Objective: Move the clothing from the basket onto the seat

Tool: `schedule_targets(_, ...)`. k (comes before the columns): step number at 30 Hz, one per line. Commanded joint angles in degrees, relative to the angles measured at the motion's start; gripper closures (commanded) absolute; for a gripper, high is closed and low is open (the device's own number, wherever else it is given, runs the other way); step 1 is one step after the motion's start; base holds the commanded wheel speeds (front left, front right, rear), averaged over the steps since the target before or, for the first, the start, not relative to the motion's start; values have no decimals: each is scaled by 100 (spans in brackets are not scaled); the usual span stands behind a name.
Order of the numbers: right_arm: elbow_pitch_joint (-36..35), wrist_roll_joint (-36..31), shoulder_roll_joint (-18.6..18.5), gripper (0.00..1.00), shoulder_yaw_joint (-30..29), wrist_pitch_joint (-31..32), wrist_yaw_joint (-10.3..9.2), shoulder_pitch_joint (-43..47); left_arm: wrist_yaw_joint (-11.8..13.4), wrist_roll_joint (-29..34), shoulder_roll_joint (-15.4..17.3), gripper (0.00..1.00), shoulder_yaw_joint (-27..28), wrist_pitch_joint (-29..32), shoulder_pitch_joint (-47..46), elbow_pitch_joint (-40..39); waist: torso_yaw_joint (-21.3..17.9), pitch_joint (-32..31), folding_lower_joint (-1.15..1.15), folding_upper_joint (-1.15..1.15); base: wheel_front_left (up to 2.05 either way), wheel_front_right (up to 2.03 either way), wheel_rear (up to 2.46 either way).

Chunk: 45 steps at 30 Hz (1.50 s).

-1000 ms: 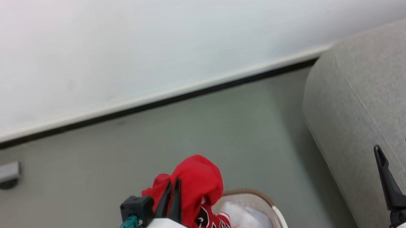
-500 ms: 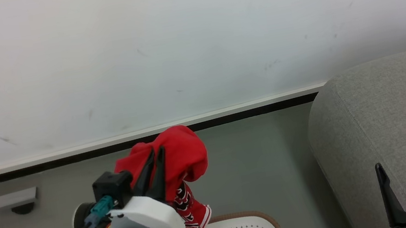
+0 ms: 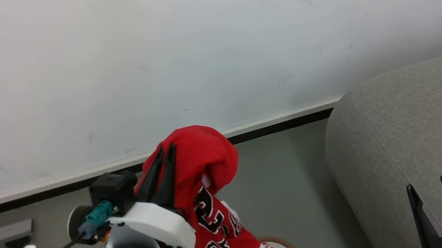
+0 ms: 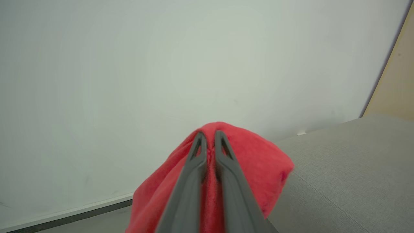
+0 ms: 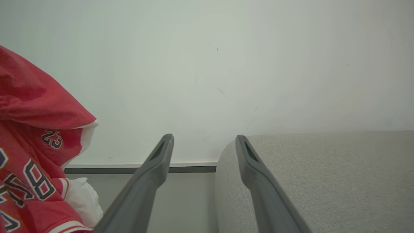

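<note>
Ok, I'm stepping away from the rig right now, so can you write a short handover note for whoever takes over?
Left gripper: shut on the red garment, raised, with the cloth hanging down over the basket.
Right gripper: open, holding nothing, over the near part of the seat.
Done: garment picked up and lifted.
Left: carry it to the robot's right, lay it on the seat, release. The inside of the basket is mostly hidden, so check it for more clothing.
</note>
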Motion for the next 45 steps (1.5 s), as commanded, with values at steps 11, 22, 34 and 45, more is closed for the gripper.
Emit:
schedule_targets(11, -267, -305, -19, 0, 109, -15, -14, 152, 62, -83, 42, 100, -92, 105, 110, -395, -153, 56, 1, 0, 0, 0, 0)
schedule_targets(22, -294, -619, -332, 0, 996, -16, -14, -293, 68, -103, 11, 100, -132, 16, -19, -301, -266, 76, 1, 0, 0, 0, 0)
schedule_targets(34, 572, -213, -740, 0, 3107, 95, -14, -1840, 2, -95, -95, 100, -317, 23, -228, -215, -105, 144, 1, 0, 0, 0, 0)
schedule_targets(45, 2111, -405, -180, 0, 3733, 9, -14, -3004, -135, -79, -323, 100, -708, 132, -383, -254, 132, 182, 1, 0, 0, 0, 0)
